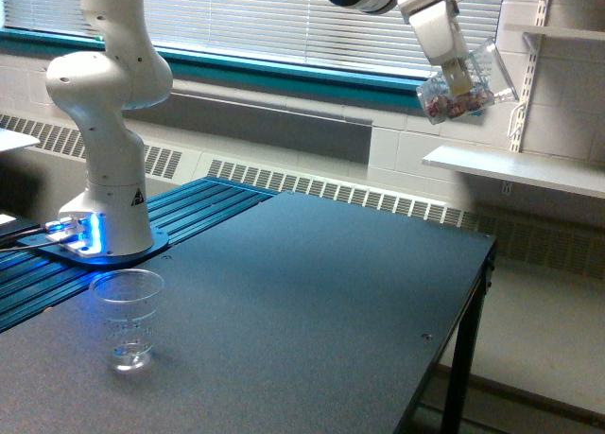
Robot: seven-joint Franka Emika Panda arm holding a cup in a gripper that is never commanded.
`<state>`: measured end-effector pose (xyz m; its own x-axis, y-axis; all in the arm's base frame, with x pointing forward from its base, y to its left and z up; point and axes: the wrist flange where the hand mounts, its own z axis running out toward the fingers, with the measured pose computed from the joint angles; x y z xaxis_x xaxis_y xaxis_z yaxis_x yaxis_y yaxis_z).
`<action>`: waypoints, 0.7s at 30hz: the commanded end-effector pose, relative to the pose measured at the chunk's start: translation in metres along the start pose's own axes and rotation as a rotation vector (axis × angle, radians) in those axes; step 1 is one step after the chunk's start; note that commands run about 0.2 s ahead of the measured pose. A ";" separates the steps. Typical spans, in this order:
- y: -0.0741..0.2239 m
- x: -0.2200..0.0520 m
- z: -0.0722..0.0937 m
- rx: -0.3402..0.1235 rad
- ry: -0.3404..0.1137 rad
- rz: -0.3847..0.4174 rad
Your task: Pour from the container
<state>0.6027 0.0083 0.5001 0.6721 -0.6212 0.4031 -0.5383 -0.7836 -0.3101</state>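
- Table (312, 292): dark top, fills the lower frame, nothing under the raised cup but bare surface.
- Arm (109, 122): white, base bolted at the exterior view's left end of the table on a blue ribbed strip, blue light glowing at its foot. Upper links run out of frame at top, wrist re-enters at top right.
- Shelf (515, 167): white, on the wall at the exterior view's right, below and behind the raised cup.
- Gripper (460, 78): high up at top right, well above the table, pointing down and tilted. Fingers clamped on the cup wall.
- Cup (470, 84): clear, smooth walls, held in the gripper, tipped on its side, mouth toward the exterior view's right. Small reddish and pale bits sit in its low end. One finger shows across the wall.
- Ribbed cup (128, 319): clear, upright on the table near the arm base, bottom left, well apart from the held cup.
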 end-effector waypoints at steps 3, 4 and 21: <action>0.001 -0.032 0.024 -0.026 -0.095 0.019; 0.003 -0.032 0.024 -0.027 -0.104 0.016; 0.081 -0.041 0.009 -0.174 -0.114 0.165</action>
<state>0.5546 0.0002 0.4427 0.6899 -0.6772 0.2560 -0.6427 -0.7356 -0.2140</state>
